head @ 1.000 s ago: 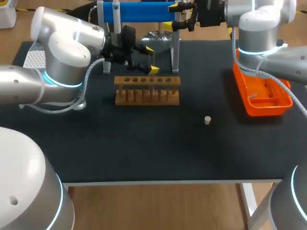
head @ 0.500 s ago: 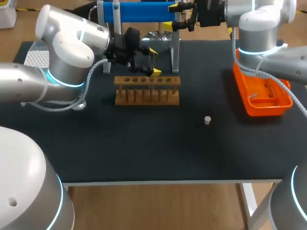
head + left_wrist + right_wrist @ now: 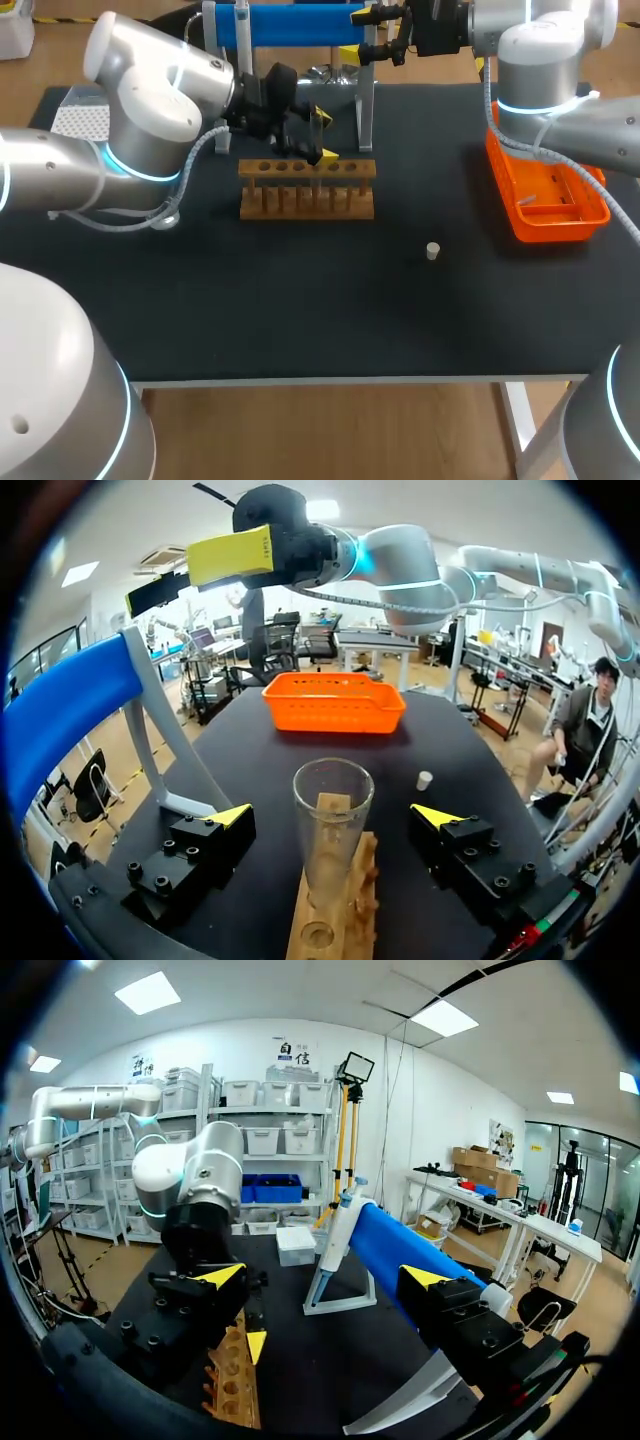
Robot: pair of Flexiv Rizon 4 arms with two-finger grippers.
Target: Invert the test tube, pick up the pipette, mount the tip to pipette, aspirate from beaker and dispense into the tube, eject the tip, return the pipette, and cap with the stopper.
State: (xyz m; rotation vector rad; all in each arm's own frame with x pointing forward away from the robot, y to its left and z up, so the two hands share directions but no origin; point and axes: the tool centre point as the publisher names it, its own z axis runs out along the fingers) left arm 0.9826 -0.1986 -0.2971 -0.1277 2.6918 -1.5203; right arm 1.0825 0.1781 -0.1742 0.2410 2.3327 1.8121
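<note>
Tube (image 3: 333, 805): upright in rack (image 3: 307, 190), long axis vertical, between left gripper's (image 3: 321, 134) spread fingers, untouched (right gripper (image 3: 358, 34), likewise spread, sits at 1 o'clock, farther).

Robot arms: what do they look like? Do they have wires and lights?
The left arm and right arm are chunky, rounded, silvery-white tubes. A glowing light-blue ring wraps the joints, and a grey ribbed cable runs along the outside of each arm. The left gripper and right gripper are black blocks with bolt heads. Each has two fingers with bright yellow tips.
</note>
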